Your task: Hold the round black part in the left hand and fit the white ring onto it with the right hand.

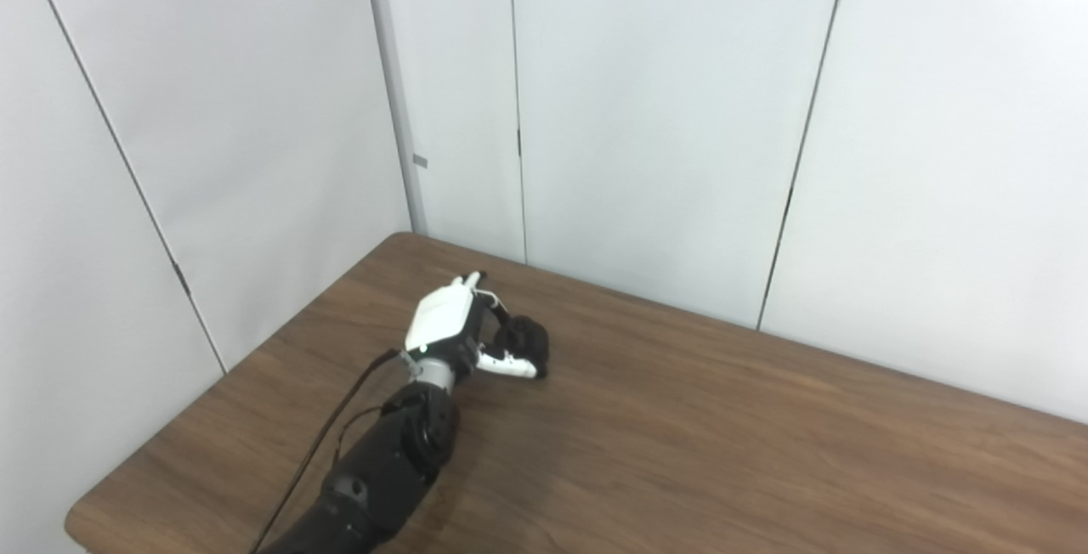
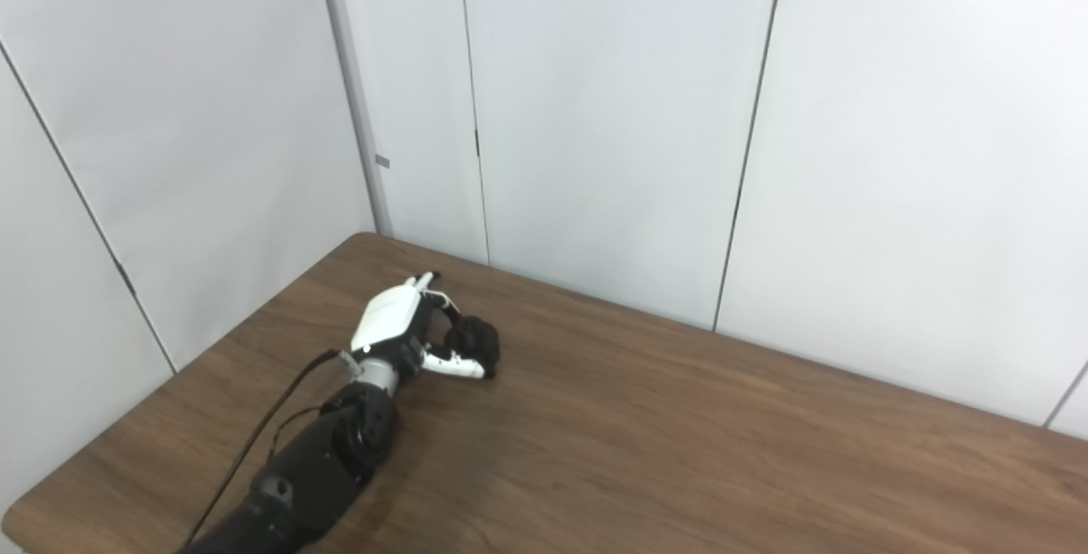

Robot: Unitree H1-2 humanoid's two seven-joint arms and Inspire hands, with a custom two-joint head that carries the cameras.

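Left eye view: brown wood-grain table [image 1: 722, 452] fills the lower frame. Black left arm [image 1: 382, 460] reaches up from bottom left; white-backed left hand [image 1: 455, 329] curls its fingers around the round black part [image 1: 527, 342], left of centre.

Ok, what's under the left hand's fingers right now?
The left hand is curled around the black part, low over the table. Whether the part touches the table is hidden. No white ring or right hand is in view.
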